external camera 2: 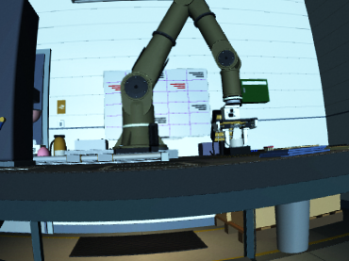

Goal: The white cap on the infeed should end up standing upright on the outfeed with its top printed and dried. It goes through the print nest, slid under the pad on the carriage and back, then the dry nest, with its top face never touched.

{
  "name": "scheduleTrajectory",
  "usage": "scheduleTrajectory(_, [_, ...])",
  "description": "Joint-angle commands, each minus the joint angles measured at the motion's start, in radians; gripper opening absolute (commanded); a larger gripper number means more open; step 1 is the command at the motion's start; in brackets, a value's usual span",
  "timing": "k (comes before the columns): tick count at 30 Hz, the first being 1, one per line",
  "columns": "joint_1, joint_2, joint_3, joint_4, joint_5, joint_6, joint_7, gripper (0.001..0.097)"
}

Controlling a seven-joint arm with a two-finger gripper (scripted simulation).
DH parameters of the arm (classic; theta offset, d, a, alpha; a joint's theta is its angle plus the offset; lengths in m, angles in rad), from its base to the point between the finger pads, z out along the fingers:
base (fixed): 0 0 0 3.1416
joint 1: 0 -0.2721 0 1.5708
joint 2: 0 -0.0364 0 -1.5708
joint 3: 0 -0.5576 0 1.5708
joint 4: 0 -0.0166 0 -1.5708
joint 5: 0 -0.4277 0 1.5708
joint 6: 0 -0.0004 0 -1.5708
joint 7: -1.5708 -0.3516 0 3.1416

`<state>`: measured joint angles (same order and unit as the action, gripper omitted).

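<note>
The white cap (236,142) stands upright low on the table right of the arm's base, held by its sides in my closed gripper (236,138), which hangs straight down over it. A dark block (208,149) sits just left of the cap; I cannot tell whether they touch. The rail with the carriage (113,156) lies along the table in front of the arm's base. The cap's top face is hidden from this low angle.
A large dark cabinet (18,76) stands at the table's left end. A brown jar (59,145) and a pink object (43,150) sit beside it. A flat blue tray (294,150) lies to the right of the gripper.
</note>
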<state>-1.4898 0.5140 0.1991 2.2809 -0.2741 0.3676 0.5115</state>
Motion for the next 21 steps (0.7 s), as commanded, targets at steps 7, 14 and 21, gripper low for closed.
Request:
scheduleTrajectory(7, [0.0,-0.001,0.0,0.0,0.0,0.0,0.0,0.0323])
scheduleTrajectory(14, [0.0,-0.001,0.0,0.0,0.0,0.0,0.0,0.0463])
scheduleTrajectory(21, [0.0,-0.001,0.0,0.0,0.0,0.0,0.0,0.0603])
